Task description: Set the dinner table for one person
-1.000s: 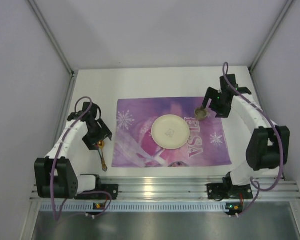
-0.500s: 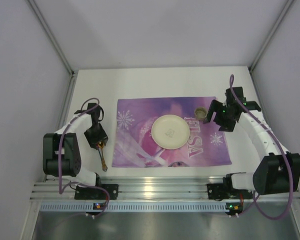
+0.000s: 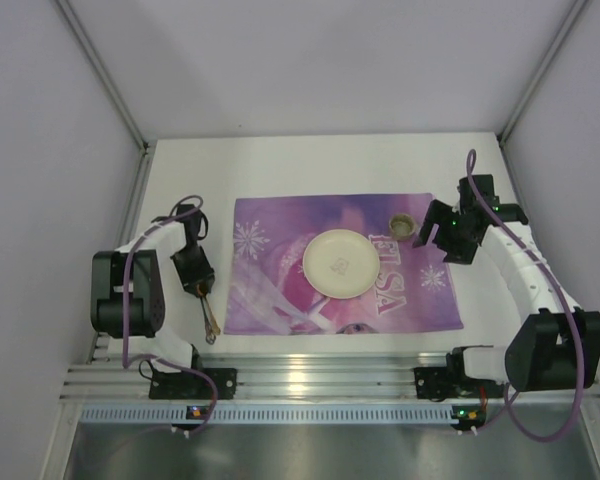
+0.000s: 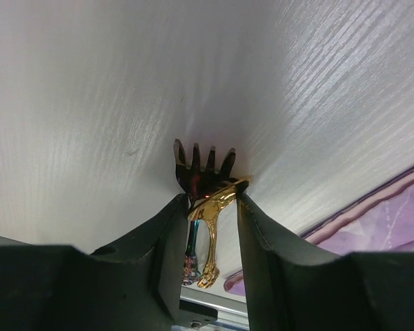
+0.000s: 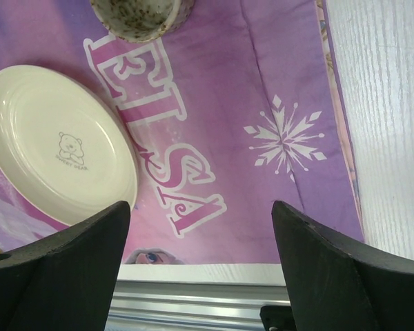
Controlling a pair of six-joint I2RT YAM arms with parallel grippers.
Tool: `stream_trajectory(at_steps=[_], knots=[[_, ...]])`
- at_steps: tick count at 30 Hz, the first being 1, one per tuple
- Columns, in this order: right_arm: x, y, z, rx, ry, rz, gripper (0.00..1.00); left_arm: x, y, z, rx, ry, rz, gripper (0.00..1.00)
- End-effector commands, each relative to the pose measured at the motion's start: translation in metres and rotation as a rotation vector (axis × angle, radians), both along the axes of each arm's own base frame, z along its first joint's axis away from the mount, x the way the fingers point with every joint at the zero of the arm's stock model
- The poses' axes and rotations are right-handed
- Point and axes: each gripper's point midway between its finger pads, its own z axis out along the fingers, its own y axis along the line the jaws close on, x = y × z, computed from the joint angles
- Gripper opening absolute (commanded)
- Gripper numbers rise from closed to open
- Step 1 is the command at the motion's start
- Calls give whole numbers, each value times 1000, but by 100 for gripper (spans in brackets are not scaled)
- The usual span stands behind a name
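The white dinner table (image 3: pixel 310 165) carries a purple "ELSA" placemat (image 3: pixel 280 225). A cream plate (image 3: pixel 341 263) lies at the mat's middle and a small speckled cup (image 3: pixel 402 225) stands upright at its right rear. My left gripper (image 3: pixel 195 275) is low on the table left of the mat. In the left wrist view my left gripper (image 4: pixel 208 200) is closing around a dark iridescent fork (image 4: pixel 201 164) and a gold spoon (image 4: pixel 217 207), their handles (image 3: pixel 209 318) trailing toward the rail. My right gripper (image 3: pixel 445 235) is open and empty, right of the cup; it also shows in the right wrist view (image 5: pixel 200 207).
A ribbed aluminium rail (image 3: pixel 320 380) runs along the near edge. Grey walls close in the left, right and back. The right wrist view shows the plate (image 5: pixel 55 145), the cup (image 5: pixel 134 17) and bare table (image 5: pixel 386 103) right of the mat.
My right gripper has drawn back to the right, away from the cup, which stays on the mat. My left gripper has come down to the cutlery.
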Motion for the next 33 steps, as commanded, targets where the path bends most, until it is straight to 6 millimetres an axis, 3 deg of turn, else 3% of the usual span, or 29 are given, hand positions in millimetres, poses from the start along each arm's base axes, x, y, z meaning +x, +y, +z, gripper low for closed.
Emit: stream_trajectory(at_steps=[1,6,9,10,12,20,28,29,30,31,32,33], knots=[[-2,-7,5,-17,-11,-8,83,10,5,-24,20,-10,-15,39],[-1,-6,4,-12,-5,-14,82,20,1,-22,-4,-18,-37,23],[-1,-5,6,-8,-7,-19,81,27,0,-14,-12,-36,-39,11],[0,-5,8,-7,-12,-20,81,29,0,-10,-13,-36,-43,3],[0,-6,10,-9,-15,-23,81,32,1,-1,-12,-57,-47,0],[-5,-6,9,-6,-16,-32,80,49,5,39,9,-144,-87,0],[-8,-5,19,-3,-38,-29,82,90,15,117,84,-343,-154,0],[-10,-6,22,-6,-46,-29,89,105,-7,133,-19,-448,-223,0],[-10,-6,24,-6,-50,-29,89,105,-7,133,-20,-449,-223,0],[-12,-7,23,-11,-50,-30,93,106,-21,137,-73,-488,-257,0],[-13,-8,23,-17,-52,-30,99,115,-47,145,-159,-554,-325,0],[-15,-9,25,-20,-53,-28,100,116,-60,148,-191,-576,-349,0]])
